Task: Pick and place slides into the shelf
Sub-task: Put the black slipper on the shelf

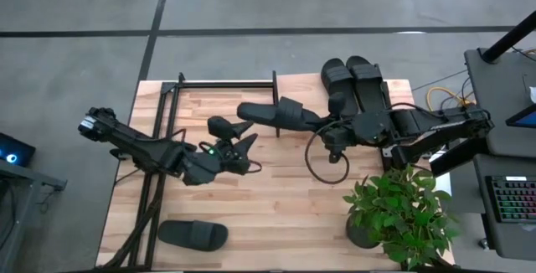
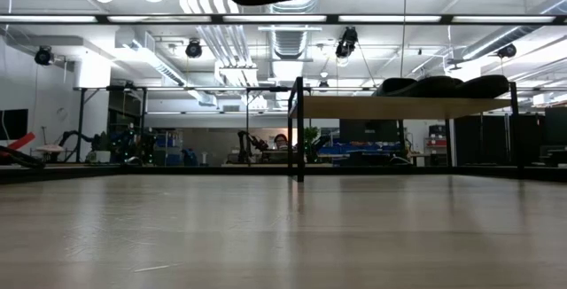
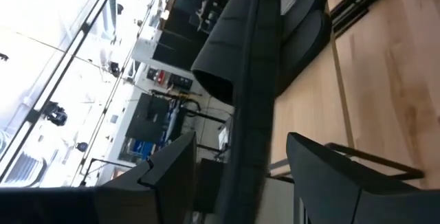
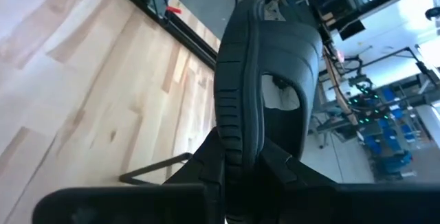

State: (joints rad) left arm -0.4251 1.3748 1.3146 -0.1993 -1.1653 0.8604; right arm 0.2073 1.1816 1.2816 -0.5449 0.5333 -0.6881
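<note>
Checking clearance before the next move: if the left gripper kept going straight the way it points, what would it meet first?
Probably the slide held by the right gripper: the open left gripper points at it, its wrist view filled by that slide. Depth is unclear.

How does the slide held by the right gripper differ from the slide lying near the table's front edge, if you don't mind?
The held slide is lifted off the table, clamped in the right gripper; the loose slide lies flat on the table, untouched. The held slide is mid-table beside the shelf; the loose slide is far from it. Both are matte black with one wide strap.
</note>
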